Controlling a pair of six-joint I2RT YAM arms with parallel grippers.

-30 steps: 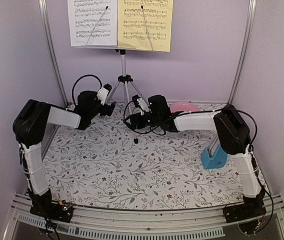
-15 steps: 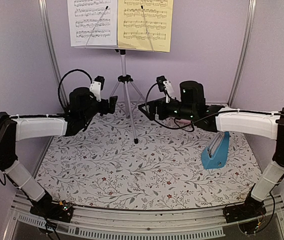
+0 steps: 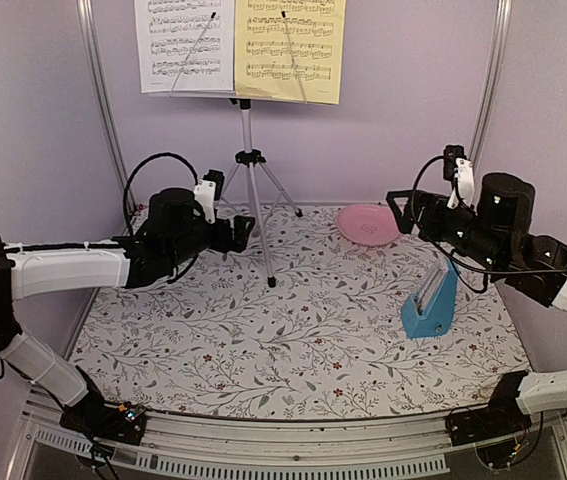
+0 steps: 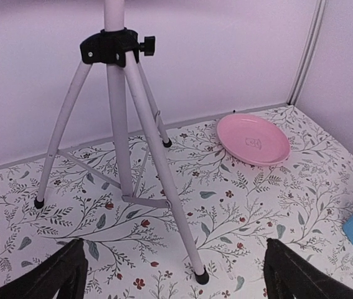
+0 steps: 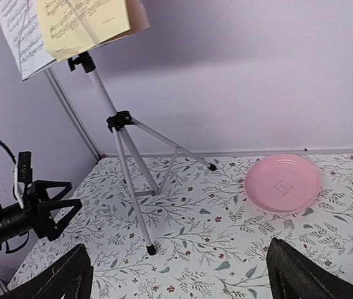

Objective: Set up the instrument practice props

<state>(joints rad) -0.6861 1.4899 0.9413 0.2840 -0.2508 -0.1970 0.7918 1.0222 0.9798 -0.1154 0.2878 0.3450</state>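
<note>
Seen from above with the arm bases at 6 o'clock, the music stand point(image 3: 251, 200) is upright at 12 o'clock on the flowered table cloth point(image 3: 263, 340), its three legs spread. On the stand's desk the white sheet point(image 3: 183, 45) sits at 9 o'clock of the yellow sheet point(image 3: 288, 45), edge to edge, and a thin wire lies across each. The blue metronome point(image 3: 431, 305) stands at about 4 o'clock, well apart from the stand. A pink plate point(image 3: 368, 224) lies at 1 o'clock near the back wall. The left gripper point(image 3: 246, 232) is just at 9 o'clock of the stand's front leg, fingers wide apart and holding nothing. The right gripper point(image 3: 398, 210) is near the plate's 3 o'clock side, fingers likewise spread and empty.
</note>
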